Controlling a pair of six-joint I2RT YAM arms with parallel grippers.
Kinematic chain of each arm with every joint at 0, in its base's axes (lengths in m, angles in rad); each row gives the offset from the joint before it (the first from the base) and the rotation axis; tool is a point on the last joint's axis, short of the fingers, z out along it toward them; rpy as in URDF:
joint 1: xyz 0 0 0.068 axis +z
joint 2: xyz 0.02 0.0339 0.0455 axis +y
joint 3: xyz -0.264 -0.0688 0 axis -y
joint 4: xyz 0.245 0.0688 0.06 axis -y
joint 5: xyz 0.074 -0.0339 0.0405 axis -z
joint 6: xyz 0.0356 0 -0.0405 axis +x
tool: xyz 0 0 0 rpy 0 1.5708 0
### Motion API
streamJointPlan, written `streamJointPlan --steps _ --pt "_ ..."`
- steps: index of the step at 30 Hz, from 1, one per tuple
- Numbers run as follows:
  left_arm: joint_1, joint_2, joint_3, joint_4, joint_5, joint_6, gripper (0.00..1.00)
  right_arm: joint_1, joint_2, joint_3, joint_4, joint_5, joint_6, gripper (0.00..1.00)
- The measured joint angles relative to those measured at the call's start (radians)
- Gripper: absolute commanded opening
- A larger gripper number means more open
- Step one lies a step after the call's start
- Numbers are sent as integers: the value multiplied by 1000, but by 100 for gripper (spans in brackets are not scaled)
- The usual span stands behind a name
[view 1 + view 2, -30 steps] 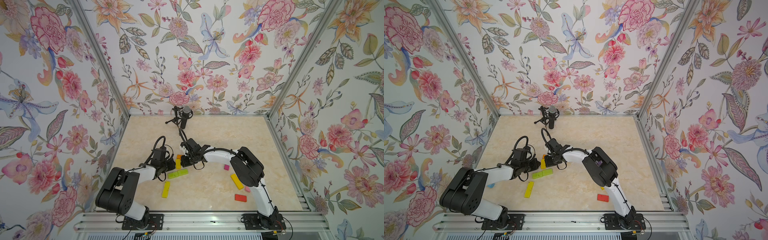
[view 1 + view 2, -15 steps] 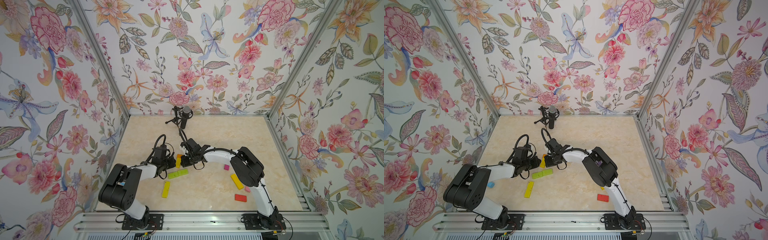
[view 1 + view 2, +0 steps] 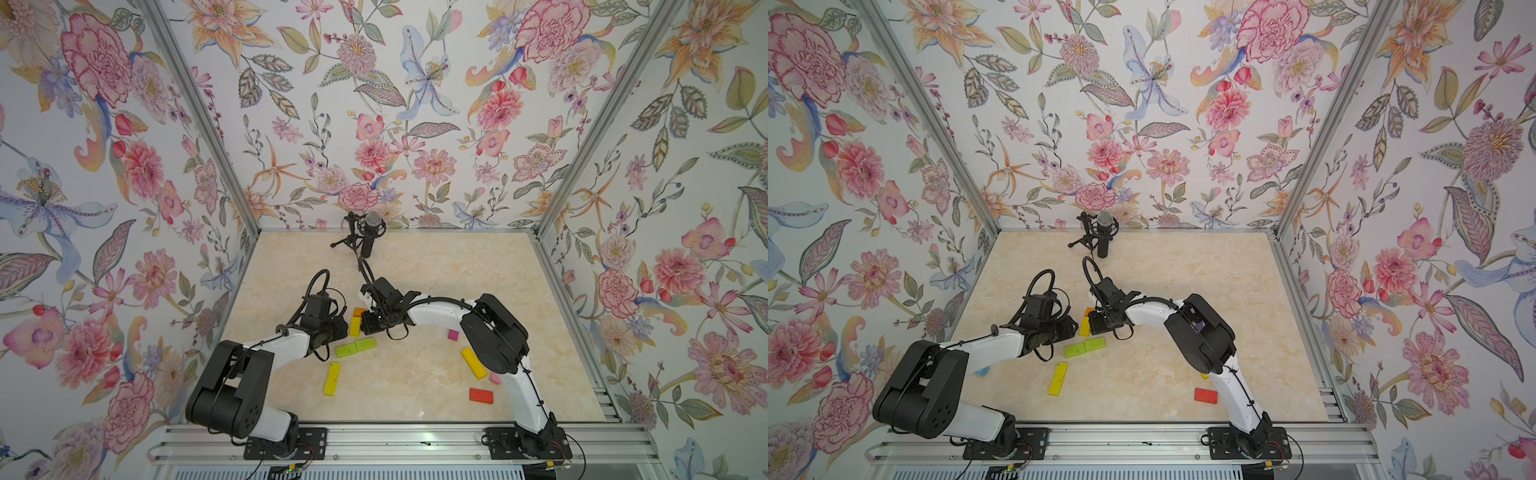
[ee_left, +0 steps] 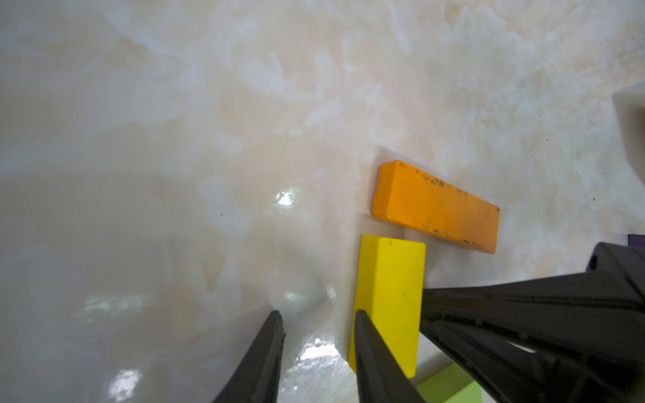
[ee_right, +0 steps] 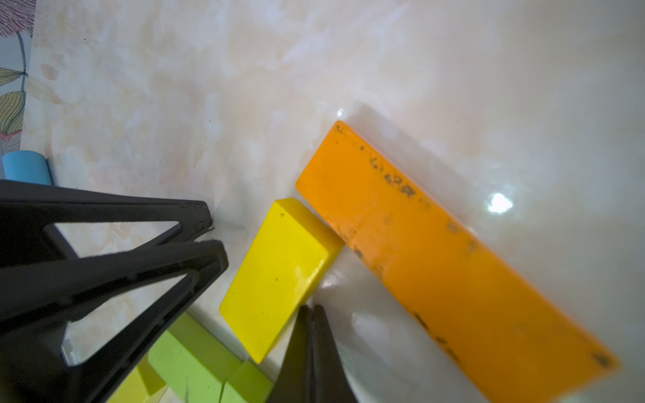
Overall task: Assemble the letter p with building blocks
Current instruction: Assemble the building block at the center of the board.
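A short yellow block (image 4: 391,289) lies end-on to an orange block (image 4: 436,206), forming a corner near the table's middle (image 3: 354,326). My left gripper (image 4: 319,321) is open over bare table; one finger rests against the yellow block's side, and nothing sits between the jaws. My right gripper (image 5: 310,312) is shut and empty, its tip at the yellow block's (image 5: 279,275) other side, next to the orange block (image 5: 436,251). Two lime green blocks (image 3: 356,347) lie end to end just in front of them.
A long yellow block (image 3: 332,378) lies nearer the front. At the right lie another yellow bar (image 3: 473,363), a red block (image 3: 481,395), a magenta block (image 3: 453,335) and a pink one (image 3: 494,378). A microphone (image 3: 371,232) stands at the back. A blue piece (image 3: 982,371) lies under the left arm.
My left gripper's jaws have opened beside the short yellow block. Both arms have stayed almost in place and the right gripper has stayed shut.
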Motion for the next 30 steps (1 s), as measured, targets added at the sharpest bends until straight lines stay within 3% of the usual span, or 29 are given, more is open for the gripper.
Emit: streamJointPlan --steps 11,30 --pt "20 0 0 -9 30 22 28 5 -15 -34 33 0 11 4" --pt "20 67 26 62 101 21 28 7 -15 -34 34 -12 18 4"
